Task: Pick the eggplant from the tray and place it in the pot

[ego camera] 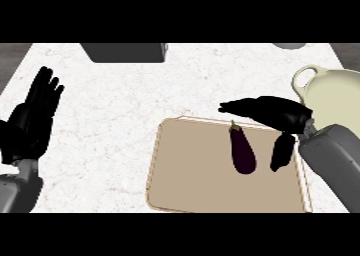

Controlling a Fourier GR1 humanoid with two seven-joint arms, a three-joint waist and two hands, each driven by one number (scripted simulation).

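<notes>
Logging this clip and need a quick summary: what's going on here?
The robot's right hand hangs open over the far right part of the tan tray, close beside the eggplant. The eggplant lies flat on the tray and is not yet gripped. The cream pot stands just right of the tray. The left hand rests open at the view's left, fingers up.

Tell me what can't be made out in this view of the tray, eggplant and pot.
Head view:
Pot: cut off by the right edge; its lower part hidden by the right forearm.
Tray: far right corner covered by the right hand.
Grey box at the top: cut off by the edge, so unidentifiable.
</notes>
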